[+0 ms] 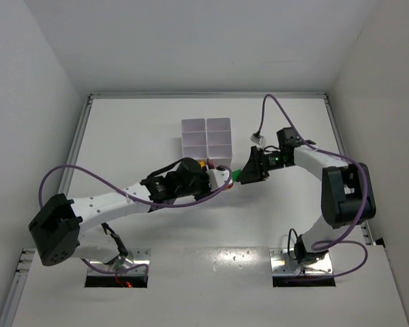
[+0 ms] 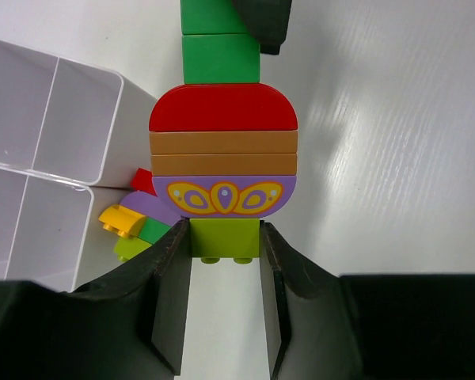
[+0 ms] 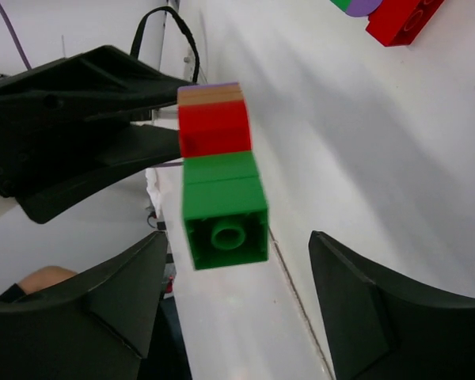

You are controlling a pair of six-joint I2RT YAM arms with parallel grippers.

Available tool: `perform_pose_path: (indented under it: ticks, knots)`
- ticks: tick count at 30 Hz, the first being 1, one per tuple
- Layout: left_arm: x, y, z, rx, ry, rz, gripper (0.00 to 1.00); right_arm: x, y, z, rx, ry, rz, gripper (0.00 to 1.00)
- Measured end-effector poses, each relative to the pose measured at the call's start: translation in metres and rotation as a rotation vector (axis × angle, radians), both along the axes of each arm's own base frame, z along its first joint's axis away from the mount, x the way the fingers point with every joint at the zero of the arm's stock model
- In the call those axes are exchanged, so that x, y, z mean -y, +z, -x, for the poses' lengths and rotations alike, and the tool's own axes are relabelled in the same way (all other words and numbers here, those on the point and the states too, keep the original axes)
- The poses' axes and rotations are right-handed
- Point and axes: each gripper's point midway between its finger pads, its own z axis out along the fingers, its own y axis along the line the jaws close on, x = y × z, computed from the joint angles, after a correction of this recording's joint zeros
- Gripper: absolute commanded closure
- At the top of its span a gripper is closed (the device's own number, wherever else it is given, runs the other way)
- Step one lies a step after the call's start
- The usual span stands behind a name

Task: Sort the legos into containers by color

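Observation:
A stack of legos point(image 2: 222, 150) hangs in the air: a lime brick, a purple printed piece, two tan plates, a red piece and two green bricks. My left gripper point(image 2: 224, 237) is shut on the lime brick point(image 2: 224, 236) at the stack's near end. My right gripper point(image 3: 237, 265) is open, its fingers standing either side of the end green brick point(image 3: 226, 214) with gaps on both sides. From above, the stack point(image 1: 236, 174) bridges the left gripper point(image 1: 223, 176) and the right gripper point(image 1: 245, 172). The white containers point(image 1: 206, 139) stand just behind them.
Loose legos lie against the tray wall point(image 2: 115, 119): a yellow one point(image 2: 119, 218), a red one point(image 2: 142, 180), a green one point(image 2: 154, 229). The right wrist view shows a red brick point(image 3: 404, 20) on the table. Purple cables loop over both arms.

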Motion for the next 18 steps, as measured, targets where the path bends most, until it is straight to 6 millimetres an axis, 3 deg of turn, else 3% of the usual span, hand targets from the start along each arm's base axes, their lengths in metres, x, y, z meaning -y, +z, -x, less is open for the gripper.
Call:
perform_pose_path:
  ticks: [4,10,13,14,18]
  knots:
    - [0.002,0.005,0.002,0.007,-0.003,0.016,1.00,-0.001,-0.003,-0.004,-0.016,-0.003,-0.006,0.44]
    - [0.002,0.006,0.002,0.005,0.003,0.018,1.00,-0.004,0.005,-0.011,0.005,0.001,-0.036,0.56]
    - [0.002,0.005,0.002,0.001,0.007,0.021,1.00,-0.005,0.011,-0.014,0.022,0.006,-0.054,0.72]
    - [0.002,0.006,0.002,0.000,0.010,0.023,1.00,-0.005,0.012,-0.015,0.027,0.007,-0.056,0.83]
    - [0.002,0.007,0.001,0.003,0.013,0.032,1.00,-0.006,0.013,-0.015,0.029,0.010,-0.064,0.99]
